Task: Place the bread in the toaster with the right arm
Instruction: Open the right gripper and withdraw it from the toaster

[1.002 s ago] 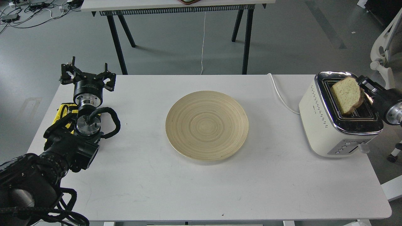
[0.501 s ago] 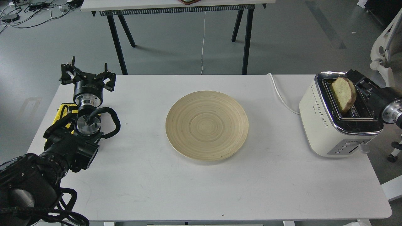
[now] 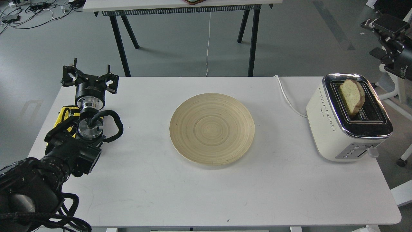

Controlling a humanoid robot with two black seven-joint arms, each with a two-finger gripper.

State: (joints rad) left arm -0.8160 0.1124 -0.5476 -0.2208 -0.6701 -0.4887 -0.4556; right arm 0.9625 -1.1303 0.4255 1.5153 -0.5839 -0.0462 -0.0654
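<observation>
The bread [image 3: 352, 95] stands on edge in the left slot of the cream-white toaster [image 3: 326, 124] at the table's right end, its rounded top sticking out above the chrome top. My right gripper [image 3: 382, 38] hangs in the air above and behind the toaster, well clear of the bread, with its fingers apart and nothing in them. My left gripper [image 3: 89, 73] rests at the table's far left, its claw fingers spread and empty.
A round wooden plate [image 3: 212, 129] lies bare in the middle of the white table [image 3: 193, 193]. The toaster's white cord [image 3: 287, 97] runs off the back edge. A black-legged table [image 3: 180, 6] stands behind, and a white chair [image 3: 391, 61] at the right.
My right gripper has let go of the bread and moved up and back away from the toaster. The bread stays standing in the slot. The left arm has not moved.
</observation>
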